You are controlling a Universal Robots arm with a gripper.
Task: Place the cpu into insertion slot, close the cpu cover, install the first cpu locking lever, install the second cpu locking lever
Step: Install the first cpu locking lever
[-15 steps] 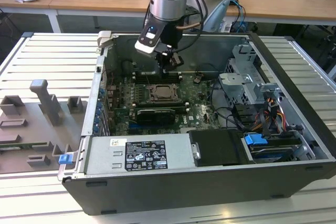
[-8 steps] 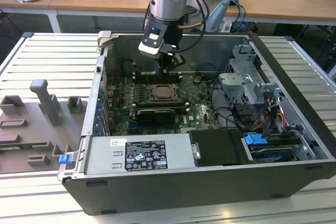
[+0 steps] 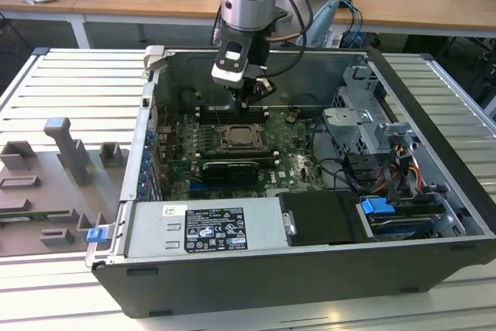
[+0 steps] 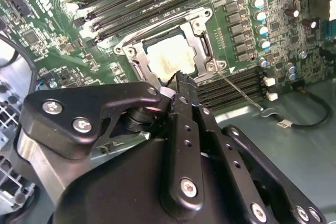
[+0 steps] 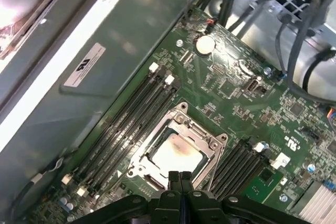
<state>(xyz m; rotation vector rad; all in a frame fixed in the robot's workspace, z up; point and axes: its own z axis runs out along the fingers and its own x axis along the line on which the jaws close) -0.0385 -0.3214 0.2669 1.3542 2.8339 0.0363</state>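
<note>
The cpu (image 4: 170, 59) (image 5: 176, 153), pale and silvery with a brownish smear, lies in the insertion slot (image 3: 239, 137) on the green board. The cpu cover (image 4: 202, 40) (image 5: 202, 135), a silvery frame, lies flat around it. A thin locking lever (image 4: 239, 90) runs from the socket's corner along the memory slots and ends in a hook. My gripper (image 3: 246, 102) (image 4: 181, 77) (image 5: 180, 176) hangs just above the socket's edge. Its black fingers are pressed together with nothing between them.
The open computer case (image 3: 434, 160) walls in the board. Black memory slots (image 5: 131, 119) flank the socket on both sides. A black expansion card (image 3: 229, 170), the power supply (image 3: 205, 226), a drive cage (image 3: 364, 114) and loose cables (image 3: 403, 168) crowd the rest. Grey fixtures (image 3: 70, 153) stand outside.
</note>
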